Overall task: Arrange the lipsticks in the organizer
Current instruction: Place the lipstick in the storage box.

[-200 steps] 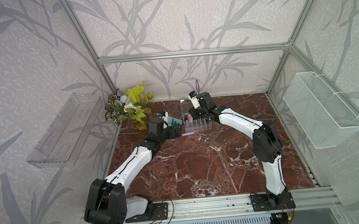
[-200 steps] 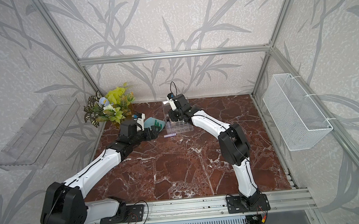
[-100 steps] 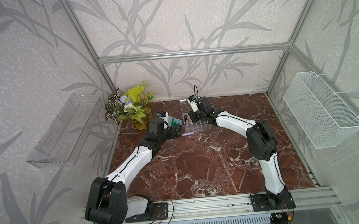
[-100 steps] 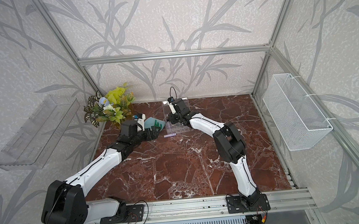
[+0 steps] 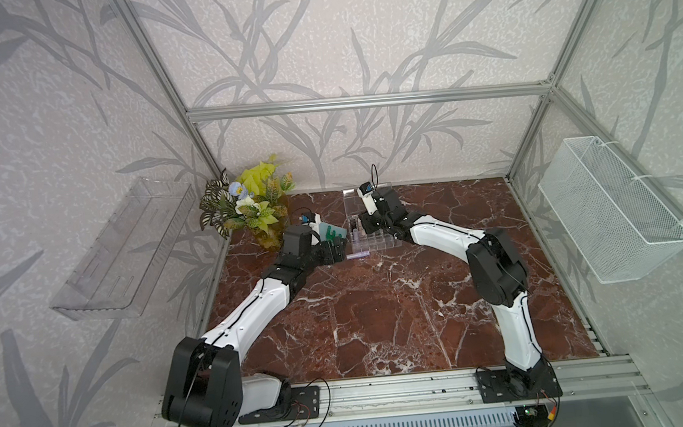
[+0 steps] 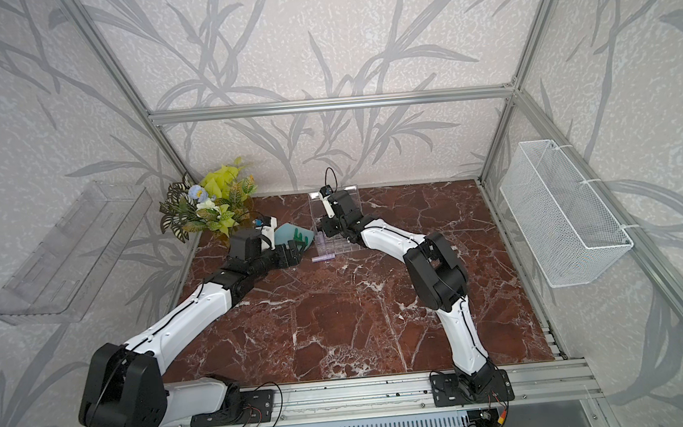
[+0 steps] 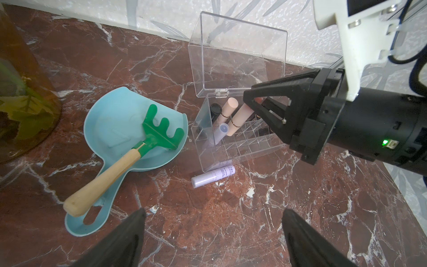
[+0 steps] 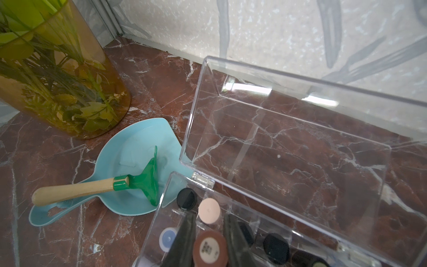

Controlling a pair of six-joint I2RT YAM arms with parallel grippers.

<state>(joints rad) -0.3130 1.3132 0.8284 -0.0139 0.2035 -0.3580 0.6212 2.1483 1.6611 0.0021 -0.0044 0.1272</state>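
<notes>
In both top views the organizer (image 5: 371, 241) (image 6: 340, 244) stands at the back of the marble table (image 5: 382, 324) with its lid up. The right gripper (image 5: 368, 226) reaches down into the organizer. The left gripper (image 5: 336, 251) hovers low just beside the organizer, on its plant (image 5: 247, 207) side. A lilac lipstick (image 5: 357, 255) (image 6: 323, 258) lies flat on the table just in front of the organizer. In the left wrist view the left gripper (image 7: 213, 210) has its fingers spread wide with nothing between them, over bare table short of the lilac lipstick (image 7: 213, 176), which lies just beside the organizer's front wall (image 7: 242, 150). The right gripper (image 7: 251, 101) is clamped on a pale pink lipstick (image 7: 239, 120), which leans with its lower end in a compartment near the organizer's hinge. A second pink tube (image 7: 227, 109), a black tube (image 7: 216, 108) and a clear-capped lilac tube (image 7: 221, 129) stand next to it in the organizer. A light blue scoop (image 7: 111, 129) with a green rake (image 7: 161, 134) in it lies just beside the organizer. In the right wrist view the right gripper (image 8: 209, 218) has its fingers closed on the top of the pale pink lipstick (image 8: 209, 248), inside the organizer. The lid (image 8: 288, 138) leans back from the organizer toward the wall, and an amber vase (image 8: 69, 92) stands beyond the scoop (image 8: 129, 148).
</notes>
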